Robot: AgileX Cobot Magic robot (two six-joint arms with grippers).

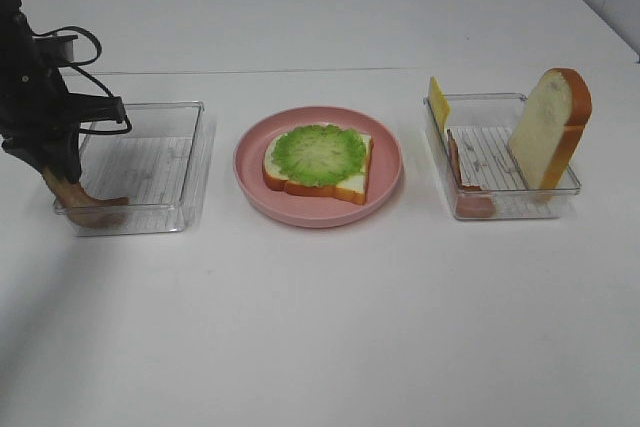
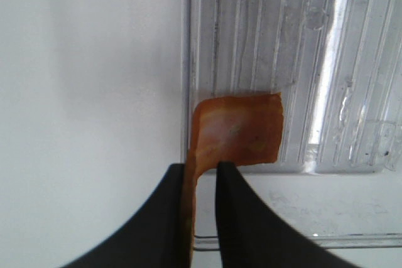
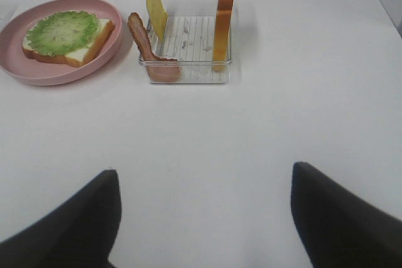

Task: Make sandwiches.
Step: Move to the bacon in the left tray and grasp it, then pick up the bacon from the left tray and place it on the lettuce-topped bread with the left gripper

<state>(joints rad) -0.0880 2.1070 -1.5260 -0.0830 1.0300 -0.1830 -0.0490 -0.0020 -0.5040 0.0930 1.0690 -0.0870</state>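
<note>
Table (image 1: pixel 320 327), pinched slice (image 2: pixel 242 130) (wrist view)

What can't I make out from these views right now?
- Left wrist: the gripped end of the orange-brown slice is hidden inside the left gripper.
- Right wrist: the frame edge cuts off the top of the upright bread slice.
- Exterior high: the right gripper lies outside the frame.
- Exterior high: the pinkish piece in the right tray is too small to identify.

The matte black left arm (image 1: pixel 35 107) carried looping black cables (image 1: pixel 99 49). The left gripper's (image 2: pixel 201 169) smooth black fingers (image 2: pixel 160 218) tapered to rounded tips; the right gripper's (image 3: pixel 202 169) looked dark grey, wedge-shaped.
</note>
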